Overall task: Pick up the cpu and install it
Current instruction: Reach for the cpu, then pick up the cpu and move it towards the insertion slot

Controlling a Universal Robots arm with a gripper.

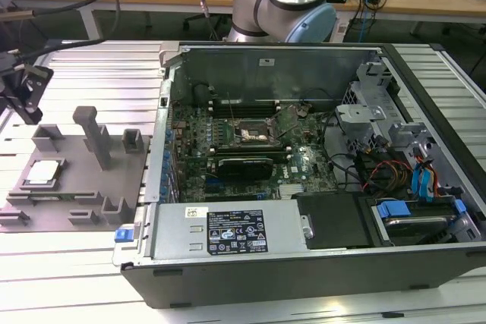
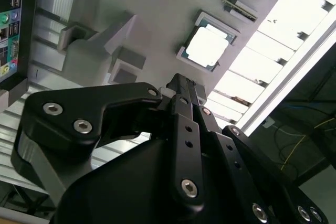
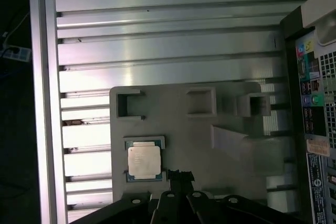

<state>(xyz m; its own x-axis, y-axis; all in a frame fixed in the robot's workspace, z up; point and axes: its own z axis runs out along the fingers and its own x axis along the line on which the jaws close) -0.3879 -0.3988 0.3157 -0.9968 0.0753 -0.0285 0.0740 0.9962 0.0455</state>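
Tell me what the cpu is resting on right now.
The cpu lies flat in a shallow framed pocket of the grey fixture plate, which rests on the slatted metal table. Its underside and the pocket floor are covered by the chip itself.

— The small, square, silvery-topped cpu [image 3: 144, 161] is bare metal on top, smooth with a soft sheen.
— The pale grey moulded tray [image 3: 210, 124] looks like matt plastic. The ribbed silver table [image 3: 157, 51] is brushed aluminium and quite shiny.
— The black angular gripper [image 2: 181, 83] is matt, and its round screw heads [image 2: 83, 126] are bright steel.
— The open dark computer case [image 1: 266, 66] shows dull grey sheet metal inside.
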